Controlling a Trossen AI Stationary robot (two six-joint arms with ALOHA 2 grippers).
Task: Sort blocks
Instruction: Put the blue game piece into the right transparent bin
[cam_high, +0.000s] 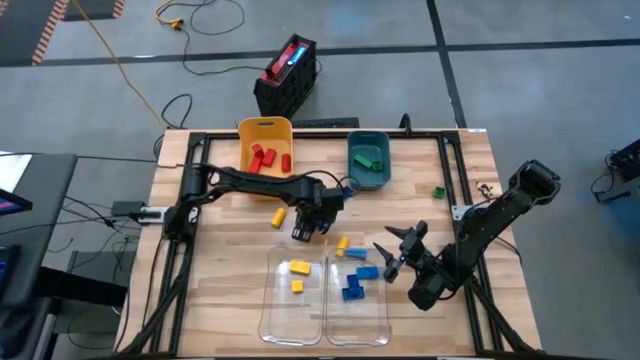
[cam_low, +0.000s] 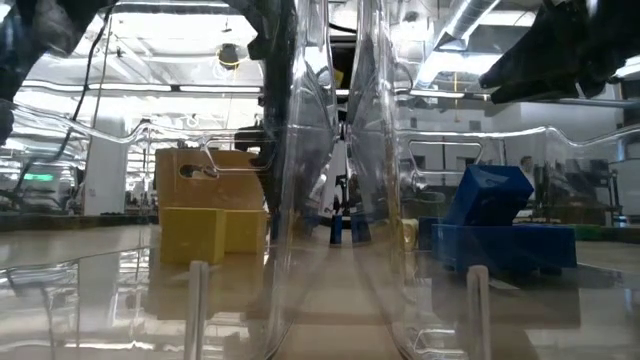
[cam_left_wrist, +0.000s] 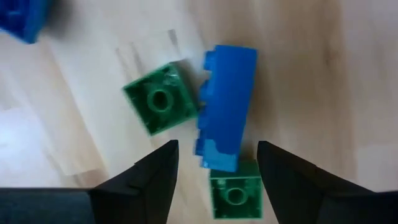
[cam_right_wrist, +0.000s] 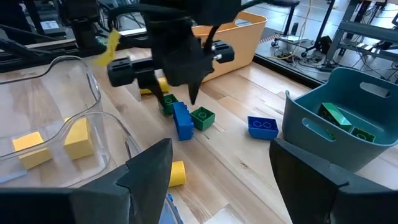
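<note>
My left gripper (cam_left_wrist: 217, 146) is open and points down over a cluster of loose blocks at mid-table. Its fingers stand on either side of the long blue block (cam_left_wrist: 227, 118) and a green block (cam_left_wrist: 235, 196) without touching them. Another green block (cam_left_wrist: 160, 99) lies beside them. The right wrist view shows that gripper (cam_right_wrist: 186, 93) just above the blue block (cam_right_wrist: 182, 121). My right gripper (cam_high: 393, 252) is open and hovers right of the clear bins. Loose yellow, blue and green blocks (cam_high: 439, 191) lie flat on the wood.
The yellow bin (cam_high: 265, 130) at the far edge holds red blocks, and the teal bin (cam_high: 367, 142) beside it holds green ones. Two clear bins (cam_high: 275, 320) (cam_high: 380, 320) sit near the front edge, one with yellow blocks and one with blue.
</note>
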